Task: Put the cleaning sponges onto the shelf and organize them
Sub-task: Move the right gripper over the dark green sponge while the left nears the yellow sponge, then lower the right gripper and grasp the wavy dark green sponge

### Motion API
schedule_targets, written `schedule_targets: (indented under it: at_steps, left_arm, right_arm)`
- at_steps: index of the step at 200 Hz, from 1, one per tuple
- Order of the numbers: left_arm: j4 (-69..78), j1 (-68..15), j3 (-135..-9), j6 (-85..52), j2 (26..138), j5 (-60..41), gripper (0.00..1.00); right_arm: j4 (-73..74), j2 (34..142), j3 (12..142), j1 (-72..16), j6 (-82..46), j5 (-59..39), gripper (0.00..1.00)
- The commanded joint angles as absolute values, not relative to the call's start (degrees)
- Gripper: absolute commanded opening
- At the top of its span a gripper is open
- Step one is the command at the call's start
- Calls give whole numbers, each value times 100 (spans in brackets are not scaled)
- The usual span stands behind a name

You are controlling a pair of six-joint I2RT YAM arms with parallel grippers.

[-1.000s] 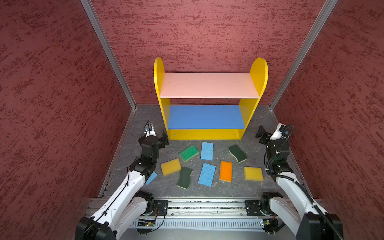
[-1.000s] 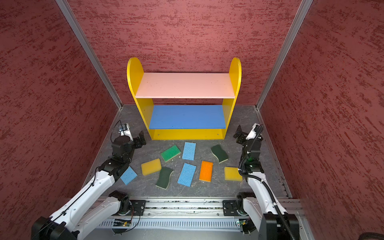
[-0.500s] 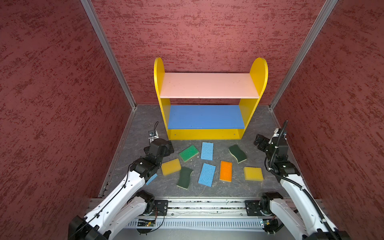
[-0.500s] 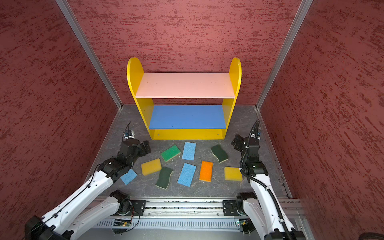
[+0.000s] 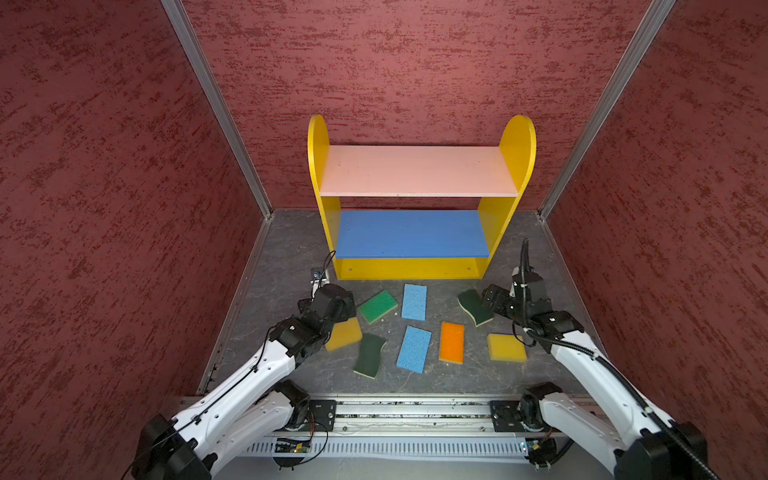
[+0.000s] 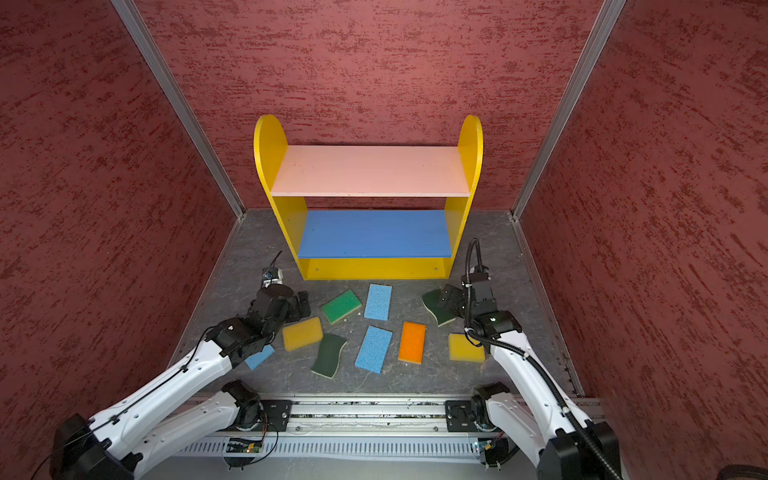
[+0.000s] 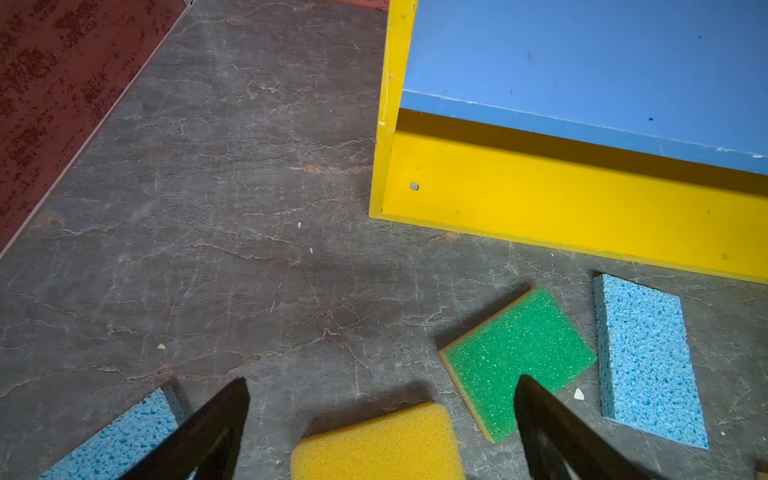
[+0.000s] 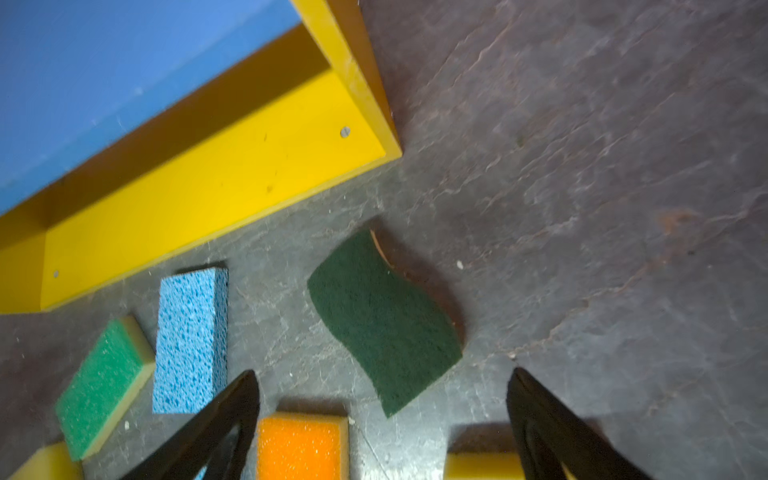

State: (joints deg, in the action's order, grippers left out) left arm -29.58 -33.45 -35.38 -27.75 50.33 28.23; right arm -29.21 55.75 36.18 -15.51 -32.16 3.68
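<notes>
1. Overhead, in both top views, the left end effector (image 5: 347, 306) hangs above the thick yellow sponge (image 5: 345, 336) and the right end effector (image 5: 488, 300) above the wavy dark-green sponge (image 5: 477, 311), both on the surface (image 5: 291, 249) before the shelf (image 5: 415, 268), whose boards hold nothing
2. Left wrist: jaws spread wide, empty; the yellow sponge (image 7: 378, 444) sits straight ahead, centred between them, long axis seemingly across the gap
3. Right wrist: jaws wide, empty; the dark-green sponge (image 8: 384, 320) lies ahead, long axis slanted to the jaw line, so a wrist turn is likely
</notes>
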Motion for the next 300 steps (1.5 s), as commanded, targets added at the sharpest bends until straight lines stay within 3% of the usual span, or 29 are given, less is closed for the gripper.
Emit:
schedule_targets:
  at_steps: [1,117,196,300]
  left_arm:
    - [-2954,-3373,-3453,-2809,5022,2828,99]
    - [-2625,-3382,-3330,-2751,5252,2541,99]
    - [-2502,-3382,-3367,-2604,5517,2477,99]
    - [-2775,-3366,-3546,-2650,5641,2597,100]
  right_arm:
    - [-3209,5847,3609,-1748,-3319,597,92]
    - [-3334,8009,4541,-2318,-2442,1085,95]
    - [-3211,8643,4816,-2328,-2001,1220,99]
    - [-2866,9159,4945,-2251,-1795,707,99]
